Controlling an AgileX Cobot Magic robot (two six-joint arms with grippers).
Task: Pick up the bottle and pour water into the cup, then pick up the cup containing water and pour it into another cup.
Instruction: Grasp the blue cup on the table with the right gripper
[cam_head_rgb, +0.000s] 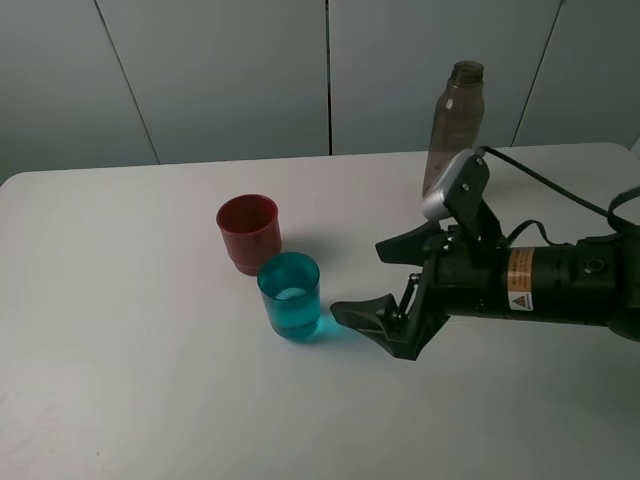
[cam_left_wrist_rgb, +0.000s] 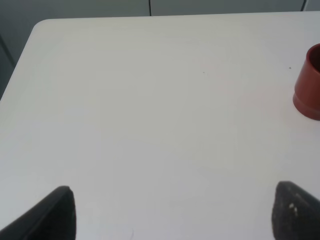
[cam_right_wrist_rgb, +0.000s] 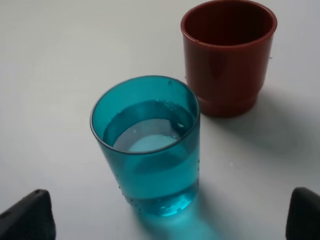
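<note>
Teal cup (cam_head_rgb: 290, 295), upright and partly filled with water, stands near the middle of the white table (cam_head_rgb: 120, 380). It is close beside the red cup (cam_head_rgb: 248, 232), and the right wrist view shows a small gap between them. Just beside it on the other side is the right gripper (cam_head_rgb: 358, 282), jaws spread wide toward the tumbler and holding nothing. Behind that arm, the bottle (cam_head_rgb: 455, 125) stands upright near the table's far edge. Over bare tabletop, the left gripper (cam_left_wrist_rgb: 175, 212) hangs with jaws wide and empty.
</note>
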